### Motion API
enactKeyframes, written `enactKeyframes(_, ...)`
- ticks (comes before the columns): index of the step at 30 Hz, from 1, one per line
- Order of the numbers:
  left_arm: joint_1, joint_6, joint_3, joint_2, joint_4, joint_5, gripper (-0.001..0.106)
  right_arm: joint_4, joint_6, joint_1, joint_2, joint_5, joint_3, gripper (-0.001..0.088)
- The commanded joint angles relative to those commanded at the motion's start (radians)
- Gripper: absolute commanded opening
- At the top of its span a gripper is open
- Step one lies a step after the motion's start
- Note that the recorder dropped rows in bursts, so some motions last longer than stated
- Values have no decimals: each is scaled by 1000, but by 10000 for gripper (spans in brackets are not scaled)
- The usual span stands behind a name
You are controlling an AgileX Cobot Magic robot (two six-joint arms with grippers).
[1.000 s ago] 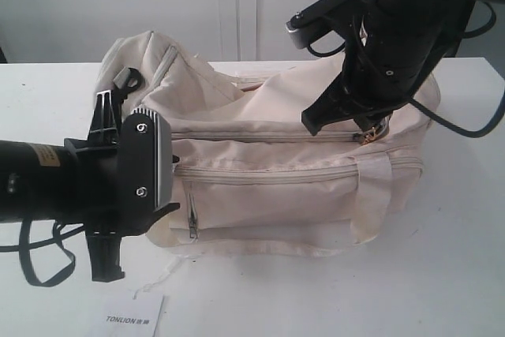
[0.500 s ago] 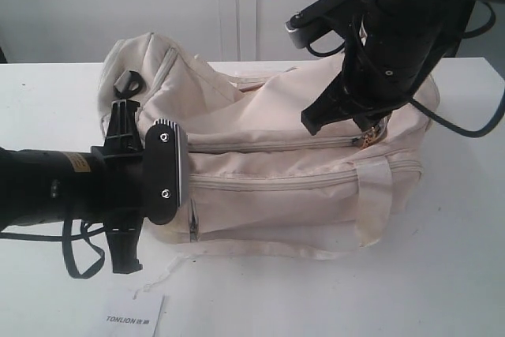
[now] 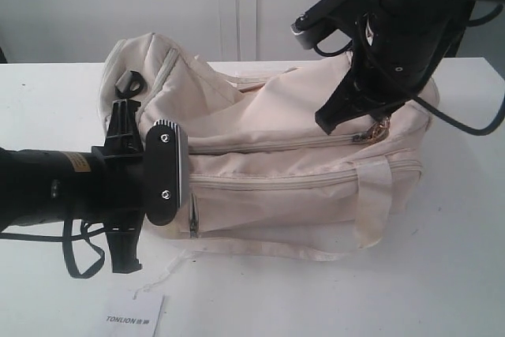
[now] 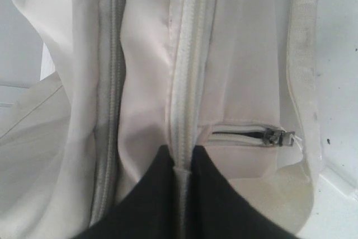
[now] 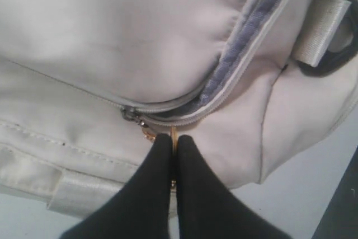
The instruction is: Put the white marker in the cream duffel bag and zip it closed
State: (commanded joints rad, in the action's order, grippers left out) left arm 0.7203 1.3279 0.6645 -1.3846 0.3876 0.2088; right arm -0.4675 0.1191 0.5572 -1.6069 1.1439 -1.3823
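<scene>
Paper tag (image 3: pixel 130 317): lies flat on the near edge of the table (image 3: pixel 450 274), printed side up, apart from the bag.
Left gripper (image 4: pixel 182 158): pressed together, pinching a zip seam at the left end of the cream duffel bag (image 3: pixel 284 187).
Bag position: lies on its side across mid-table, between the two grippers, held at both ends.
Pocket zip pull (image 4: pixel 275 136): small, metal, just beside the left fingers, not touching them.
Strap handle (image 3: pixel 371 203): satin band, hangs down the front near the right end.
Right gripper (image 5: pixel 174 138): clamped tight on the gold keyring pull (image 3: pixel 382 127) at the right end of the top zipper (image 3: pixel 268 144).
Zipper: curved, teeth parted past the gold pull.
Fabric: soft, creased, slumped at the left.
Open room: bare table in front and to the right.
Wall (image 3: pixel 79 5): plain white, behind the table.
</scene>
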Motion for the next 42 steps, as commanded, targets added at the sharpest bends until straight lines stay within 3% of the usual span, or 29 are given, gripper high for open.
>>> enactKeyframes(23,0,0,-2,0,12,-21,0,-158,122,-2,0,10,0,0)
enactKeyframes(42,0,14,-2,0,12,-21,0,-226,179,-51,0,10,0,0)
